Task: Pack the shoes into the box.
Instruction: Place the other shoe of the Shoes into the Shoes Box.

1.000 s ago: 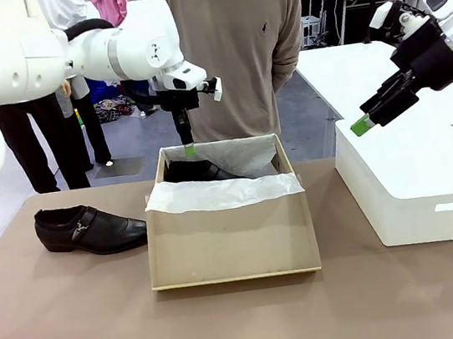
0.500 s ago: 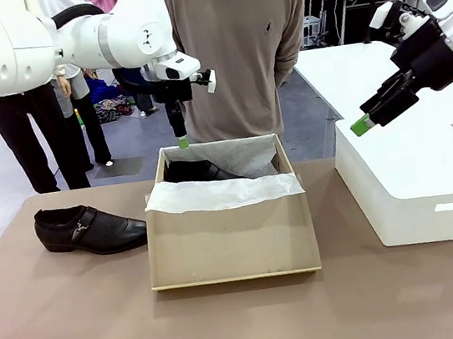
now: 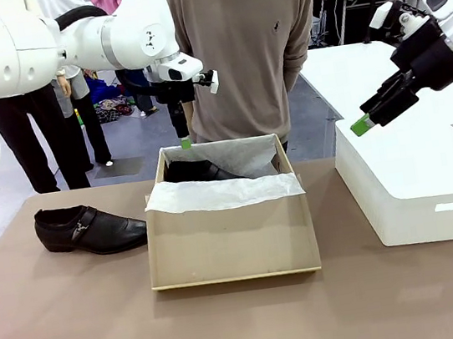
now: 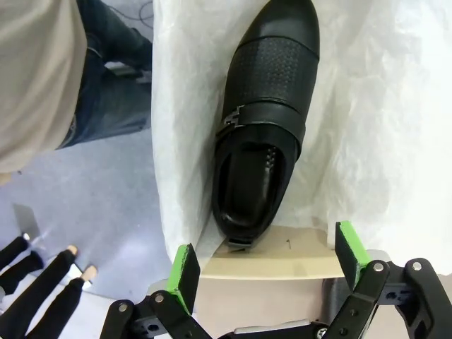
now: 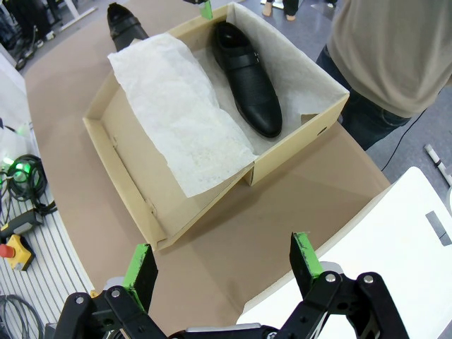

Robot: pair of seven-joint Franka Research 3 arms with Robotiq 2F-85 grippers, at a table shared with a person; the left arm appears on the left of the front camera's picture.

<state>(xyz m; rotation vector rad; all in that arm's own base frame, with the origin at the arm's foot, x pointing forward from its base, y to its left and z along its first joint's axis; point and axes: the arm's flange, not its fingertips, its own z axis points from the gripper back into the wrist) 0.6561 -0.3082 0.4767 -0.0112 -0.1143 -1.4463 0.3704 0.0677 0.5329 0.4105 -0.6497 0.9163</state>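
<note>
One black shoe [image 3: 196,172] lies inside the brown cardboard box [image 3: 232,244] on white tissue paper, along the far wall; it appears as the shoe [image 4: 263,123] in the left wrist view and the shoe [image 5: 248,76] in the right wrist view. The other shoe [image 3: 88,228] rests on the table left of the box. My left gripper [image 3: 185,142] hangs open just above the box's far left corner, with nothing between its fingers [image 4: 186,275]. My right gripper [image 3: 361,124] is open and holds nothing, up over the white box at the right.
A large white rounded box [image 3: 419,185] stands at the right of the table. A person in a tan sweater [image 3: 239,50] stands right behind the cardboard box. Tissue paper [image 3: 223,192] drapes over the box's middle. The table's front is bare.
My left gripper has opened fully and risen a little above the box after letting go of the shoe inside. The right arm has stayed still.
</note>
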